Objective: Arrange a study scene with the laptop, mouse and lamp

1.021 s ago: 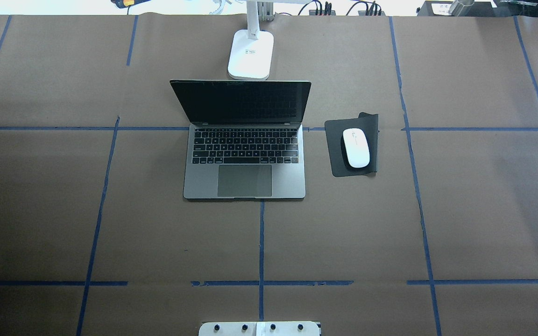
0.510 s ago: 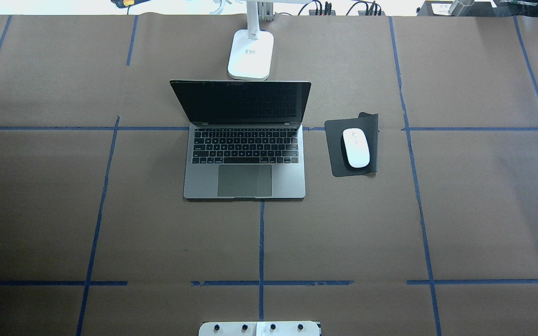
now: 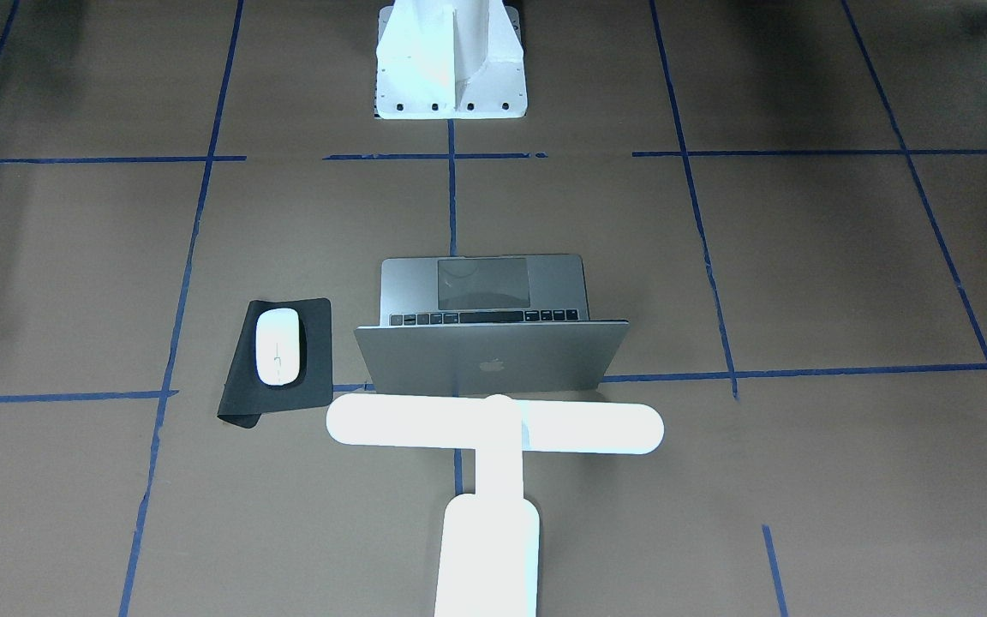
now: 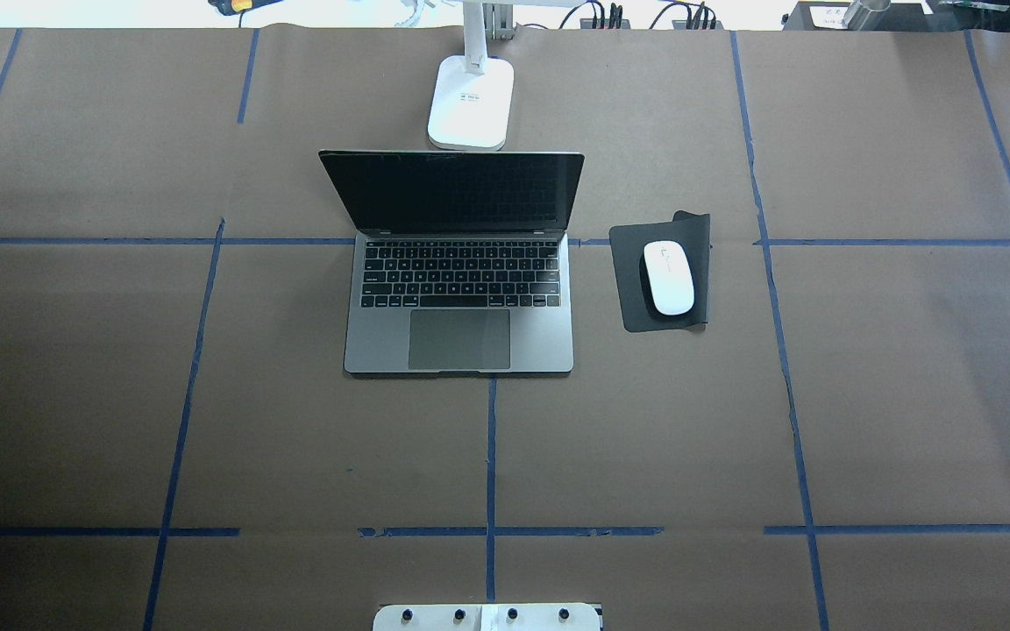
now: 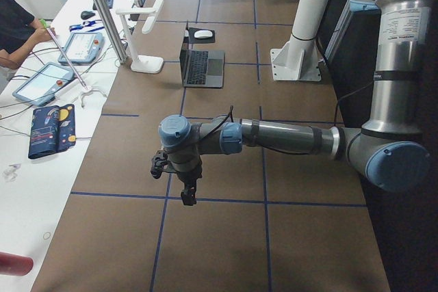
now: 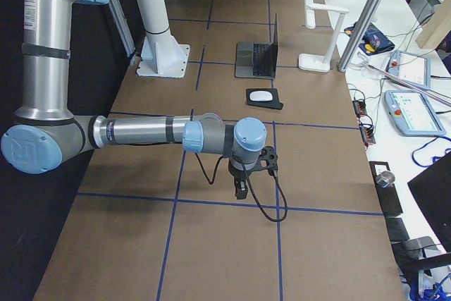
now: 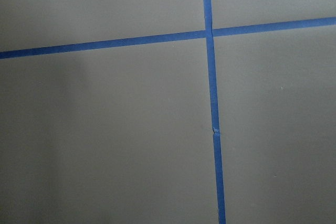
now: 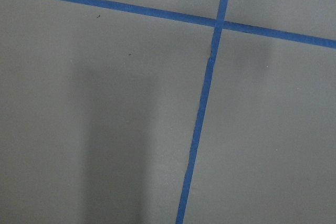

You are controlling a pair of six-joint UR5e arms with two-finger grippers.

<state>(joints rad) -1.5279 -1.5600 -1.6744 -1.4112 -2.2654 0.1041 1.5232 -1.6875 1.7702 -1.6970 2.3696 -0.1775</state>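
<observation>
Though neither left pincer (image 5: 187, 196) nor right pincer (image 6: 240, 189) shows its gape, slim grey metal laptop (image 4: 459, 302), oval white mouse (image 4: 668, 278).

We see the lamp (image 3: 493, 426) blown out to flat, featureless white, well away from both grippers. Elsewhere the light is even and soft. Faint broad shadows fall on the brown paper (image 7: 105, 145) beneath the left gripper (image 5: 187, 196) and right gripper (image 6: 239, 189). Focus is crisp.

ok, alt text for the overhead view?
An open laptop sits mid-table on brown paper gridded with blue tape, a white mouse on a black pad to its right and a white lamp base behind it.
</observation>
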